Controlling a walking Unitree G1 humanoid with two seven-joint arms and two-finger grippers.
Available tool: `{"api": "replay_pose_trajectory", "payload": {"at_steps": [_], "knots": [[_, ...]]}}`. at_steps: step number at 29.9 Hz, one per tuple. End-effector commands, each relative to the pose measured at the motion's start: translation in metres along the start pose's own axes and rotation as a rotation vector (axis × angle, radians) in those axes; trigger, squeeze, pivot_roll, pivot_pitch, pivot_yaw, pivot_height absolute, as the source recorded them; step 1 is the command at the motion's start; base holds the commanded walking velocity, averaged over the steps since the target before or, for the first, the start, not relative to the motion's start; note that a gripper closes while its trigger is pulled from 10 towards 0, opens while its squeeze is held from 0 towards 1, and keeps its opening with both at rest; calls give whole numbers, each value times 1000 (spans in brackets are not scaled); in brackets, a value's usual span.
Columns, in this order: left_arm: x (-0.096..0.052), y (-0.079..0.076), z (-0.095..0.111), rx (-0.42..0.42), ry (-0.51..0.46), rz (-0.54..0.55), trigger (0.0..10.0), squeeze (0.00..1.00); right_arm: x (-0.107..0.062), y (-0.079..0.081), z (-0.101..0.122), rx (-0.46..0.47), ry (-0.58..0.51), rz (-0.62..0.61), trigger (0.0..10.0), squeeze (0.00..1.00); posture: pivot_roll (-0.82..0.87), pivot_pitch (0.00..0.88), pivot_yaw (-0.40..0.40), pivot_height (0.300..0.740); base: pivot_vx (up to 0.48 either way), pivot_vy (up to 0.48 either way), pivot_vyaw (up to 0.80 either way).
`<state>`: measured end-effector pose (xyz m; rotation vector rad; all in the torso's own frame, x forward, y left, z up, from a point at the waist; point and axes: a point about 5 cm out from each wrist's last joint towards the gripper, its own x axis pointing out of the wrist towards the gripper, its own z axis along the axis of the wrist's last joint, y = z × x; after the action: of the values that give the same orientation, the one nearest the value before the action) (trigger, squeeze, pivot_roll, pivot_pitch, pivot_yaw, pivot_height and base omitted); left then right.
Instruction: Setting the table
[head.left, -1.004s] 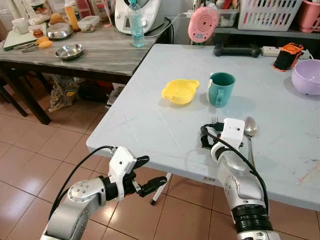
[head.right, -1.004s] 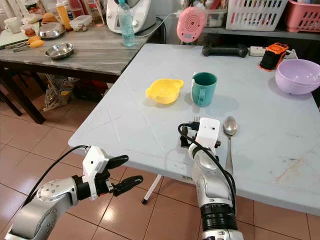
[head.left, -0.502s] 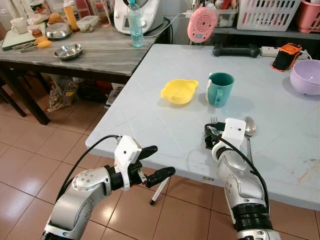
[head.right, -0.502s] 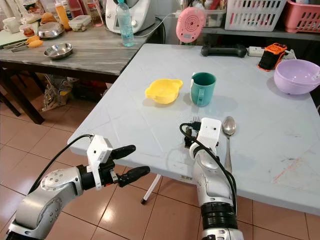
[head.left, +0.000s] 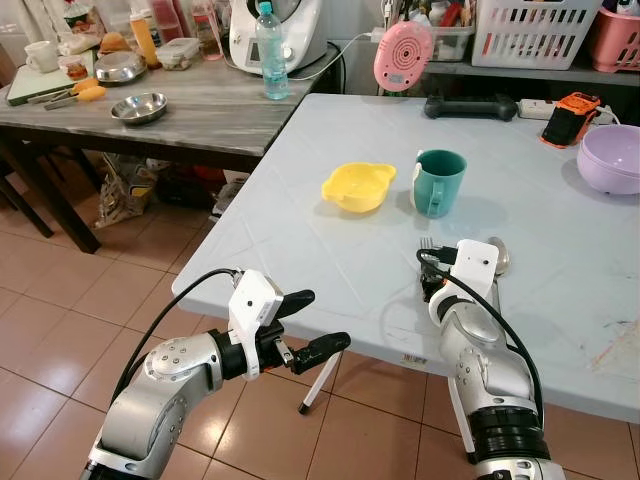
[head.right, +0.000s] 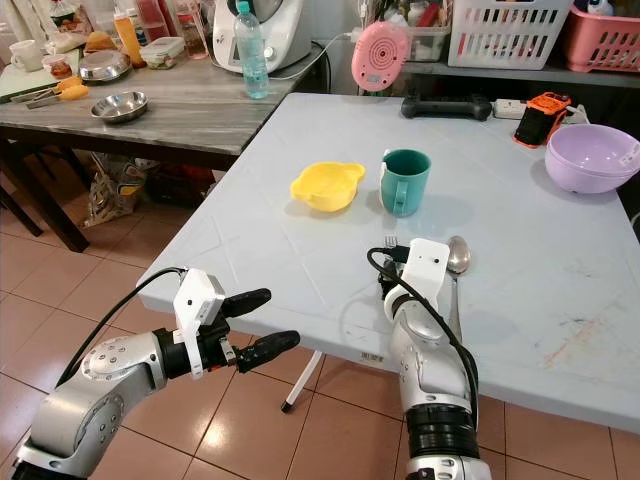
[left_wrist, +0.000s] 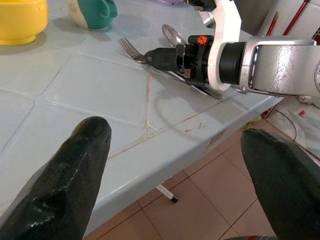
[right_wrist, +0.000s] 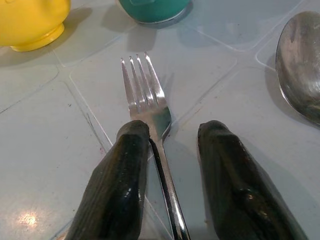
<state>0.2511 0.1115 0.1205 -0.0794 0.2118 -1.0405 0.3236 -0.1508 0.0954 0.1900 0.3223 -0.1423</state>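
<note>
The fork (right_wrist: 150, 107) lies flat on the desk (head.left: 330, 250), just in front of the mug (head.left: 439, 180) and beside the spoon (right_wrist: 302, 65), with the yellow bowl (head.left: 357, 185) left of the mug. The right pincer (right_wrist: 170, 155) rests low on the desk with its fingers slightly apart, straddling the fork's neck; one finger seems to touch the handle, but nothing is gripped. The step in hand looks like placing or adjusting the fork next to the spoon. Next it calls either for closing to lift the fork or for backing straight off without dragging it. The left pincer (head.left: 305, 325) hovers wide open and empty off the desk's near edge.
</note>
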Motion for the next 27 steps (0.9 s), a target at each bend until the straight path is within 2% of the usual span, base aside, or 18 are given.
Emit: {"api": "replay_pose_trajectory", "payload": {"at_steps": [1,14,27], "knots": [[-2,3,-1,4,11,14,10000,0,-4,6,-34,18,168,21,0,0,-17,47,76,740,0,0,0],[-1,3,-4,1,14,16,10000,0,-8,7,-48,-17,234,47,0,0,-16,49,77,740,0,0,0],[0,3,-4,-3,11,20,10000,0,-8,2,-49,-9,239,32,0,0,-17,47,82,740,0,0,0]]}}
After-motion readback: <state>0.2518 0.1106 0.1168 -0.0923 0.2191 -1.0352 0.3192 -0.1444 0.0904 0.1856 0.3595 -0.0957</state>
